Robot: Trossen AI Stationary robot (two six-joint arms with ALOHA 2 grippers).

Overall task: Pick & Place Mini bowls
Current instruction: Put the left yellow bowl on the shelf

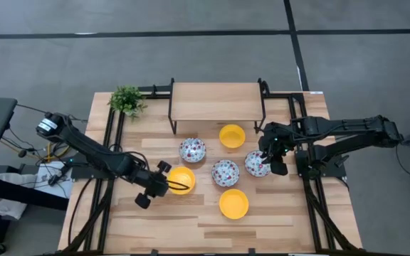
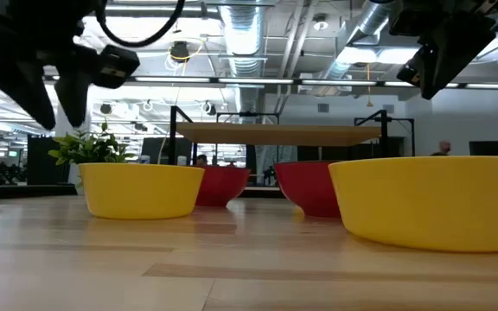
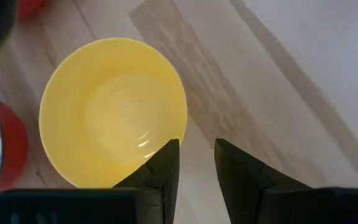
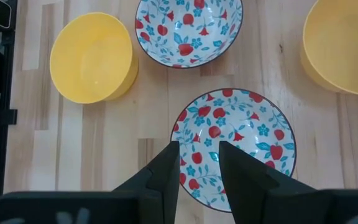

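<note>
Table (image 1: 276,220): L gripper (image 1: 164,186) over yellow bowl (image 1: 182,179).

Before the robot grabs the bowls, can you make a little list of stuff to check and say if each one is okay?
1. Left gripper lined up on the yellow bowl: ok, fingers still above its rim.
2. Left fingers apart: ok.
3. Right gripper over the floral bowl: ok.
4. Right fingers apart: ok.
5. Either bowl lifted yet: not ok, both rest on the table.
6. Neighbouring floral bowl clear of the right arm: ok.
</note>
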